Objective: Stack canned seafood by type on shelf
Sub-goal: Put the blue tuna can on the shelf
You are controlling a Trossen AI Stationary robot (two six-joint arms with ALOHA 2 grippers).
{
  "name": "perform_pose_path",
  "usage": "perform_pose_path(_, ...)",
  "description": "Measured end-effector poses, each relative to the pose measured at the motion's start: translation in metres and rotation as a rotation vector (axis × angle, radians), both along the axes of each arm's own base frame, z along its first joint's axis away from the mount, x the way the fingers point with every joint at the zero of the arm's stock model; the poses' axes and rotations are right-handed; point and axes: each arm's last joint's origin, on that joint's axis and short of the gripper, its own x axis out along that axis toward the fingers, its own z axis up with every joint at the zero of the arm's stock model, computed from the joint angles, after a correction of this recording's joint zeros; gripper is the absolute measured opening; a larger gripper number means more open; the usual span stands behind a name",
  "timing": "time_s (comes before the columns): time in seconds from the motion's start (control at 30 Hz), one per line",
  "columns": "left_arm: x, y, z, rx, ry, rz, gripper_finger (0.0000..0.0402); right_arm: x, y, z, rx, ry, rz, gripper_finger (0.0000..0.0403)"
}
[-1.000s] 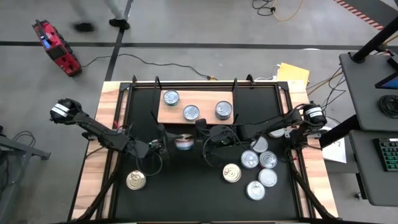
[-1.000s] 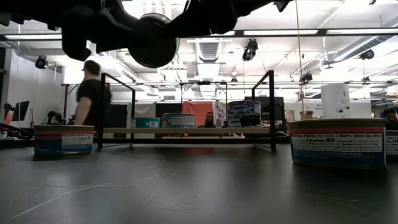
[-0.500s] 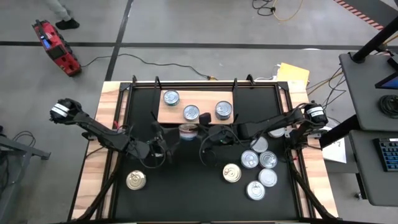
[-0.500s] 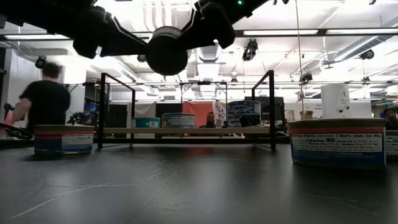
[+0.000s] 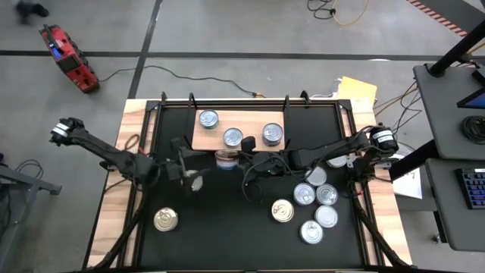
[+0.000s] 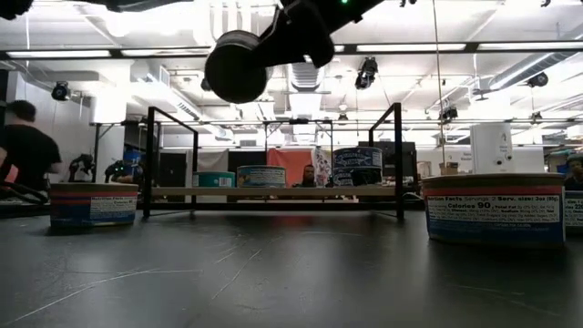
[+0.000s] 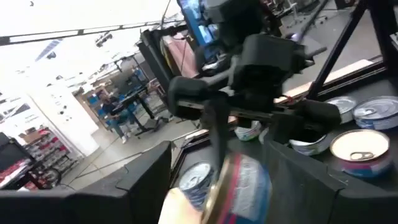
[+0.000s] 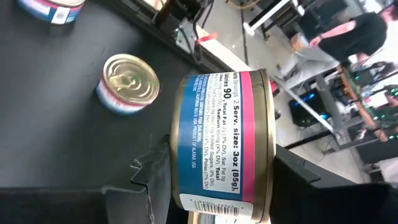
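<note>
Gripping the pink-and-blue can (image 5: 226, 158) by its flat ends in the right claw (image 8: 214, 155), fingers clamped on the top and bottom, gold rim showing

Hanging it in the air just at the near edge of the shelf (image 5: 250, 120), not yet over the board

Judging it as the gold-topped kind, like the loose gold can (image 5: 283, 210) on the desk (image 5: 227, 227), and unlike the silver-topped cans (image 5: 233, 137) standing on the shelf

Aiming therefore for a bare patch of board, apart from the silver ones, and starting a fresh pile there

Levelling the can first, since it is looking tilted from above; lowering it flat until it is resting on the wood, and only then letting go

Steering clear of the middle silver can, which is sitting nearest the path

Keeping the left claw (image 5: 191, 173), fingers apart and holding nothing, above the desk, close beside the held can
</note>
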Motion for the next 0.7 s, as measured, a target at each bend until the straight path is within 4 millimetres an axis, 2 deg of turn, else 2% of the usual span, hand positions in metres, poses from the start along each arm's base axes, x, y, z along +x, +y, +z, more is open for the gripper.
perform_pose_path(0.17, -0.020, 0.007, 0.012, -0.034, -0.051, -0.095, 0.0233, 0.012, -0.001, -0.011, -0.048, -0.007, 0.014, 0.0179)
perform_pose_path(0.4, -0.046, 0.017, 0.035, -0.151, -0.217, -0.182, 0.0232, 0.034, -0.013, -0.015, -0.057, -0.015, -0.016, 0.0179)
perform_pose_path(0.63, -0.052, 0.025, 0.035, -0.181, -0.221, 0.011, 0.0232, 0.056, -0.013, -0.031, -0.083, 0.024, -0.011, 0.0179)
perform_pose_path(0.7, -0.052, 0.028, 0.032, -0.272, -0.219, 0.131, 0.0232, 0.062, -0.014, -0.035, -0.099, 0.028, -0.028, 0.0179)
